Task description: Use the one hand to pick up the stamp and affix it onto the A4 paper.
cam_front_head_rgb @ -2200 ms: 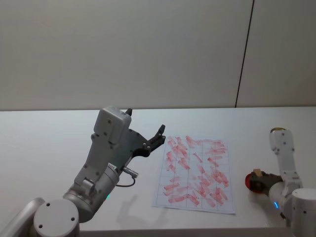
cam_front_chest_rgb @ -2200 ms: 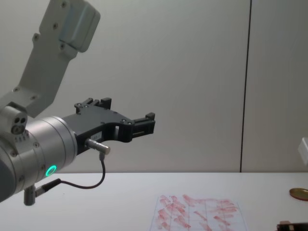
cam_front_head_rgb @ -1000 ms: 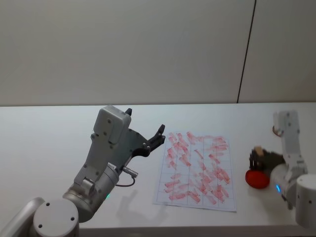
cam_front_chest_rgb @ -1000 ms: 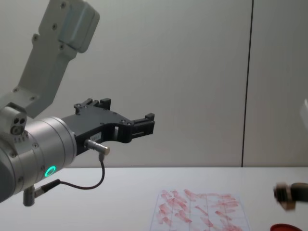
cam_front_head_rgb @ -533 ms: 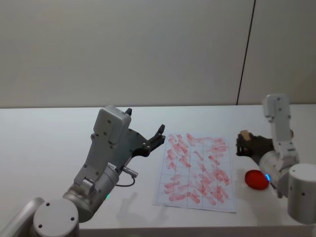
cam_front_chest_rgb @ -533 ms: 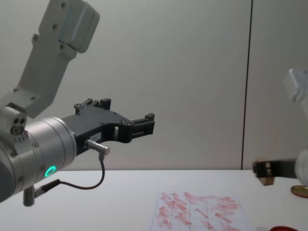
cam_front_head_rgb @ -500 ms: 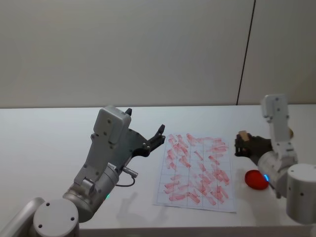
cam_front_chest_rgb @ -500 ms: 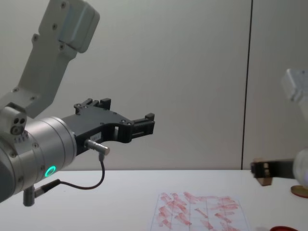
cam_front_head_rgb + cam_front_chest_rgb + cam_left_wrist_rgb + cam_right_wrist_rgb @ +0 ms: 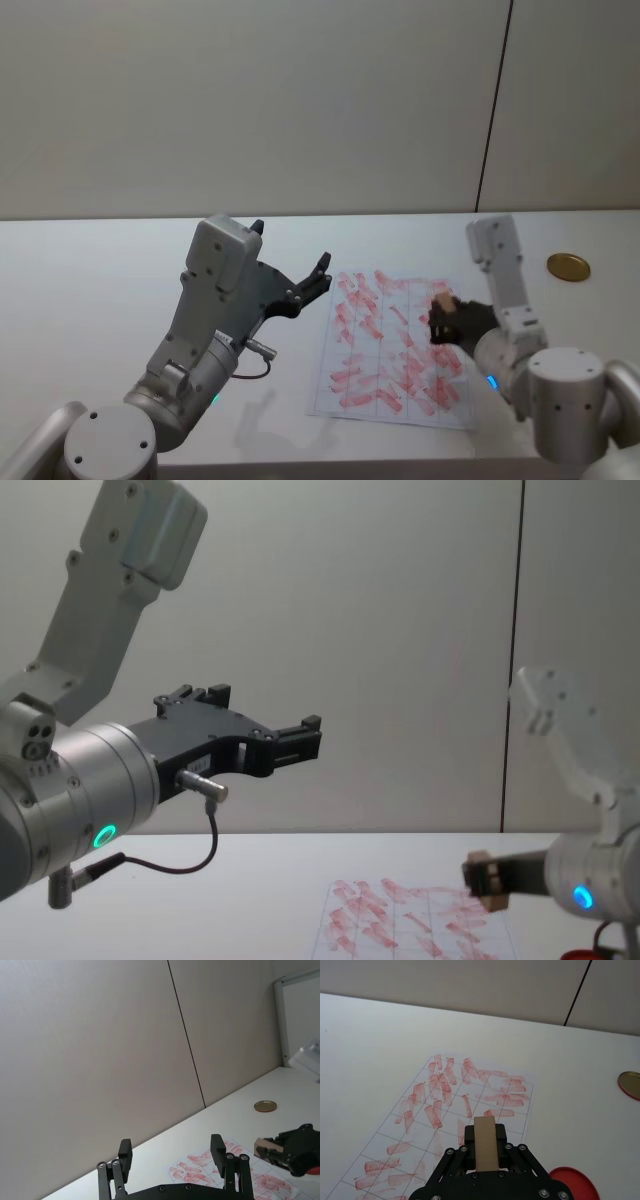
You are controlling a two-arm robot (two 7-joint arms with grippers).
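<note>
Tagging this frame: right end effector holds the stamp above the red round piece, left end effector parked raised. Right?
Not quite. The right end effector holds the stamp above the A4 paper; the red round piece lies beside the sheet, per the right wrist view. Left end effector parked raised: yes.

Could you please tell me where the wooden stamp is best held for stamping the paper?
Grip its two long flat sides from behind, as the right gripper does: the stamp is a narrow straight block, so the hold is flush and its free end juts out toward the A4 paper.
</note>
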